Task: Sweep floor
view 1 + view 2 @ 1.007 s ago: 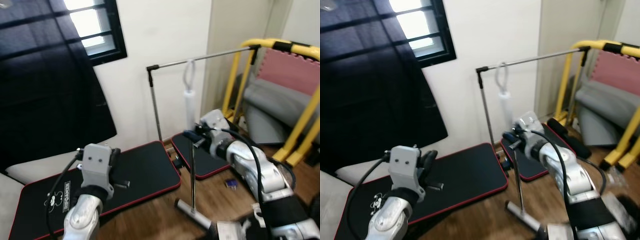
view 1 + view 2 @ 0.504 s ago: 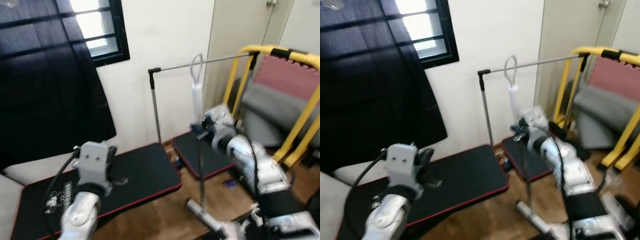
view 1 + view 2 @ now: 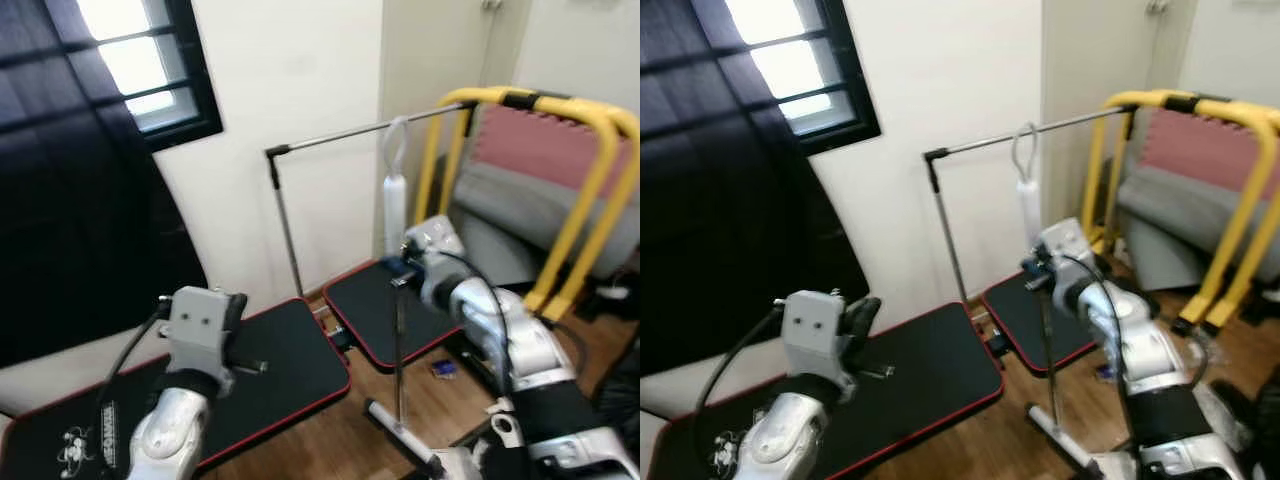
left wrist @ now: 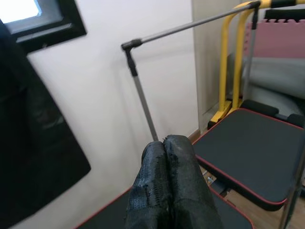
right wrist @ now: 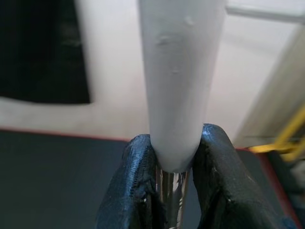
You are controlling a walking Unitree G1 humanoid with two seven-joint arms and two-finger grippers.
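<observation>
Gripping the long broom with white grip sleeve and thin metal shaft (image 3: 396, 330), your right end effector (image 5: 172, 162) is clamped at the sleeve's lower end. Expect light, stiff, slippery; its head (image 3: 388, 428) sits below on the floor. Left end effector (image 4: 166, 157) is closed, empty.

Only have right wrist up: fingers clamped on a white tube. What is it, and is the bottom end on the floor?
Observer: It's a sweeper. The right gripper holds it upright, with its head on the wood floor.
Operator: Left arm?
Observer: The left gripper is shut on nothing, raised over a black mat.
Operator: Anything near the head?
Observer: A small blue thing lies on the floor, beside a second mat.
</observation>
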